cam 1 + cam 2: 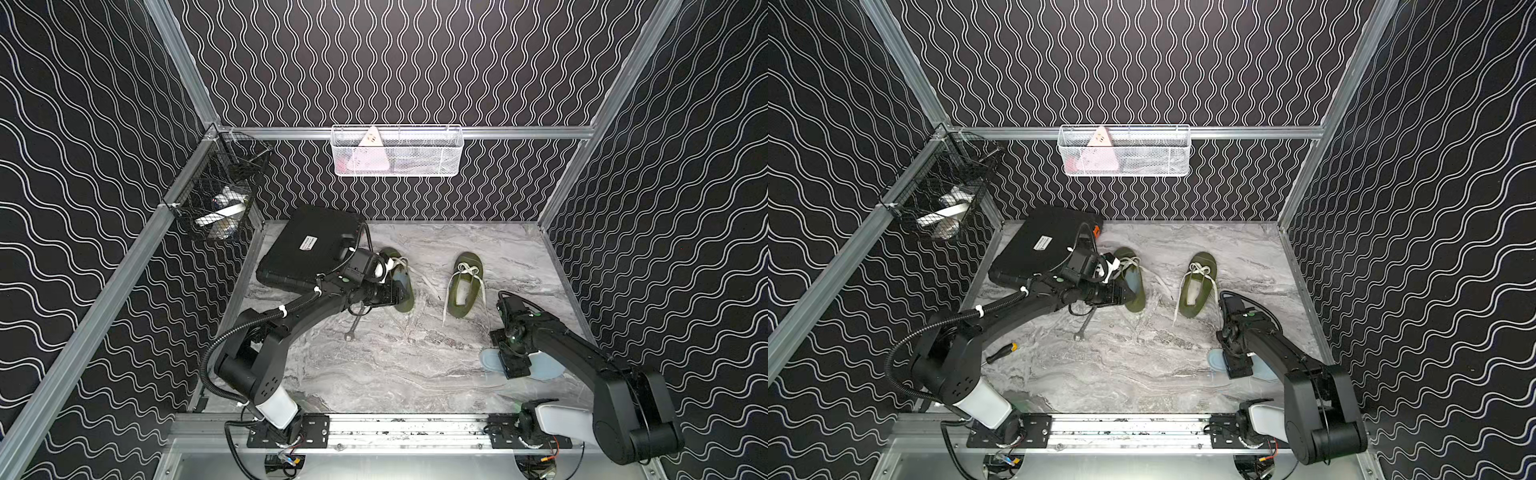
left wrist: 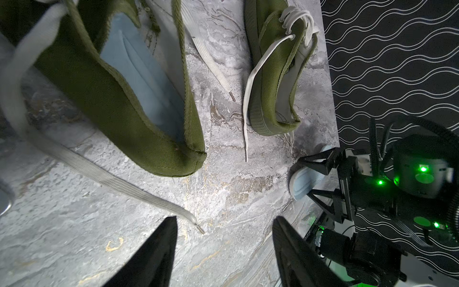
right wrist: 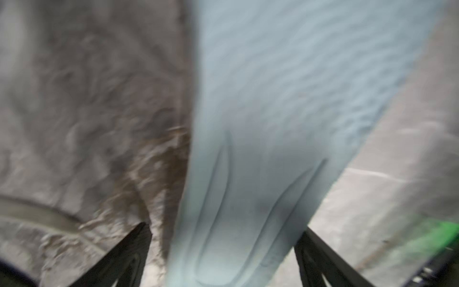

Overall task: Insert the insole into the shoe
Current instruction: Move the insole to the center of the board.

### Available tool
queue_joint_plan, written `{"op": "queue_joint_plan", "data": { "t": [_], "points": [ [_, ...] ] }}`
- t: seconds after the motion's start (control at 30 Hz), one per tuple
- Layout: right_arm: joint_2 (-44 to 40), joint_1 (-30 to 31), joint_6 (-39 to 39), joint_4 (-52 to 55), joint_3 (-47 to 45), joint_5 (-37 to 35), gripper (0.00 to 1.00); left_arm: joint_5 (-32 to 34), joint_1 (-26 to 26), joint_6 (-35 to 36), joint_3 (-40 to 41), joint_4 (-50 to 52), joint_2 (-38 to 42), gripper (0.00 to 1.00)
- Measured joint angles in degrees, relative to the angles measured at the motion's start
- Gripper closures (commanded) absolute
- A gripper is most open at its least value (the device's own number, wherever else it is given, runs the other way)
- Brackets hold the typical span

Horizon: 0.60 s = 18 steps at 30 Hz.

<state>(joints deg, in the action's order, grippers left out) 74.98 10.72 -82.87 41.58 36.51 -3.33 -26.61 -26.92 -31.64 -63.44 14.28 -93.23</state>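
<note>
Right claw (image 3: 224, 226) (wide open, holding nothing) straddles the pale blue insole (image 3: 273, 87)

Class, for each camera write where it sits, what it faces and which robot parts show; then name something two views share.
Top views: high above the front rail, looking down onto the table and back wall; left arm, right arm, left gripper and right gripper show.
Left wrist: on the left arm, looking past its open fingers at the insoled shoe, the second shoe and the right gripper.
Right wrist: on the right arm, close above the blue insole, an open finger each side.
Shared: every view shows that insole.
</note>
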Motion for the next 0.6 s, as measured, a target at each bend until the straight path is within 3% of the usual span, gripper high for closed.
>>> {"op": "queue_joint_plan", "data": {
  "t": [0.13,0.6],
  "points": [
    [1.66,0.42,4.26,-2.27,3.34,1.05,0.09,0.0,-0.02,0.0,-0.02,0.22,-0.04,0.34],
    [-2.05,-2.16,4.9,0.79,1.29,-2.23,0.0,0.02,-0.04,0.04,-0.39,0.92,-0.2,0.34]
  ]
}}
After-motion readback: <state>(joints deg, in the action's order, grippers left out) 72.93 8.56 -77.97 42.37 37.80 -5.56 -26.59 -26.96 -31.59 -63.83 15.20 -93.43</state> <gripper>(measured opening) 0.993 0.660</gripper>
